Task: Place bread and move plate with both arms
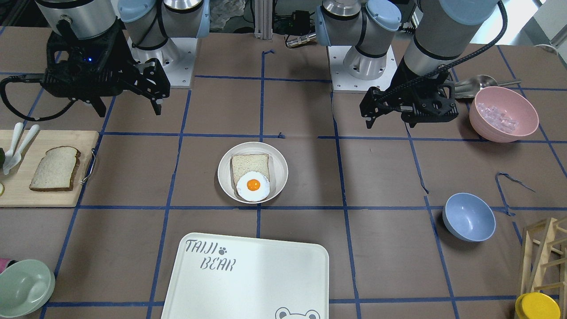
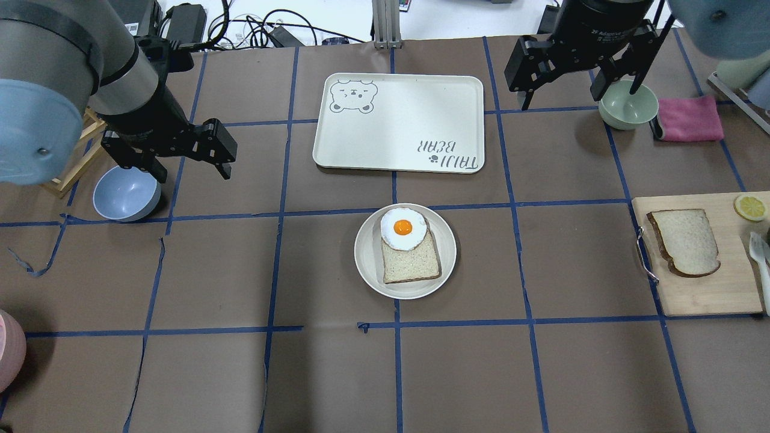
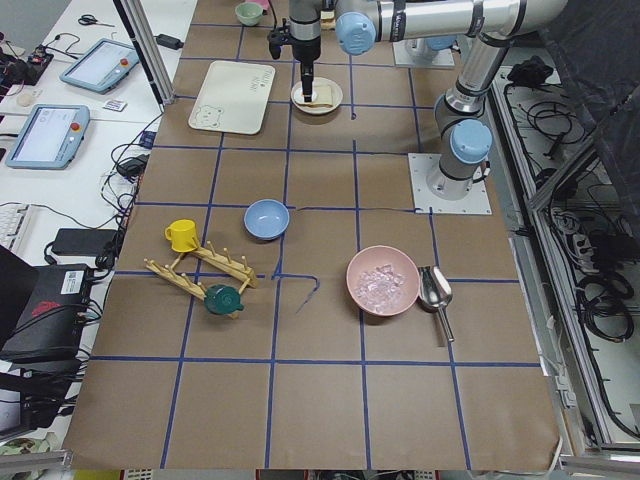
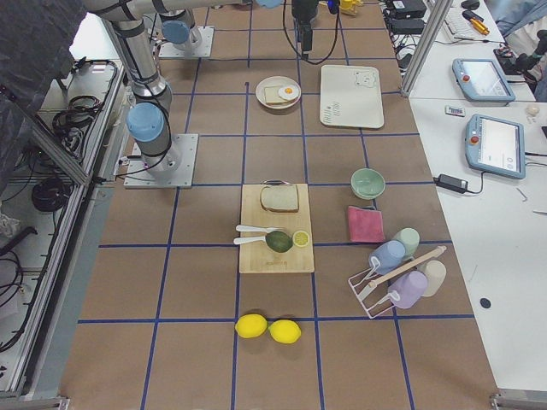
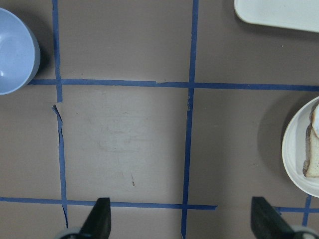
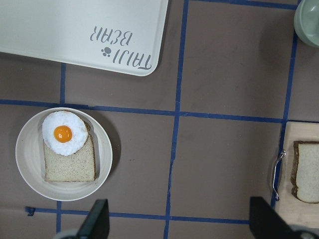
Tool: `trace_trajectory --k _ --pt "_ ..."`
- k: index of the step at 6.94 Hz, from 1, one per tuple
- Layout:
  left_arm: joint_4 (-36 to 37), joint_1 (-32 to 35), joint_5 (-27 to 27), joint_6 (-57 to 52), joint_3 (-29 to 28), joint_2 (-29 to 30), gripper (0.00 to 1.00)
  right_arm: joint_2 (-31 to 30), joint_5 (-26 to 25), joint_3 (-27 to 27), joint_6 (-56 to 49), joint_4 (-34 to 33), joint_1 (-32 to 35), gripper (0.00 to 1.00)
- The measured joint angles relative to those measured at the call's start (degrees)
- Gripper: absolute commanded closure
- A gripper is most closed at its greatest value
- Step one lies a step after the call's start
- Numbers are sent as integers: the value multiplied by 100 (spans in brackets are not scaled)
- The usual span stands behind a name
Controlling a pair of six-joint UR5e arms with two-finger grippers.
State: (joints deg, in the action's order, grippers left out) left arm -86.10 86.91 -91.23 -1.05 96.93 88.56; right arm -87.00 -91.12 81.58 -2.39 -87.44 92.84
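Observation:
The bread (image 2: pixel 686 242), a dark-crusted slice, lies on a wooden cutting board (image 2: pixel 704 294) at the table's right; it also shows in the front view (image 1: pixel 55 169) and at the right wrist view's edge (image 6: pixel 306 172). The plate (image 2: pixel 367 264) sits mid-table and holds a paler slice topped with a fried egg (image 2: pixel 403 228). My left gripper (image 2: pixel 192 171) is open and empty, hovering left of the plate near a blue bowl (image 2: pixel 126 192). My right gripper (image 2: pixel 574 99) is open and empty, high above the far right, by a green bowl (image 2: pixel 628 108).
The white TAIJI BEAR tray (image 2: pixel 400 123) lies just beyond the plate. A pink cloth (image 2: pixel 689 119) lies by the green bowl. A lemon slice (image 2: pixel 749 207) and white cutlery share the cutting board. A pink bowl (image 1: pixel 502 115) stands near the left arm's base.

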Motion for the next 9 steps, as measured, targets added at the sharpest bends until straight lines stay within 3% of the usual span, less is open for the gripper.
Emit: trace_trajectory --k 9 --pt "-4 1 -20 0 10 8 0 -79 1 10 -54 -91 -20 0"
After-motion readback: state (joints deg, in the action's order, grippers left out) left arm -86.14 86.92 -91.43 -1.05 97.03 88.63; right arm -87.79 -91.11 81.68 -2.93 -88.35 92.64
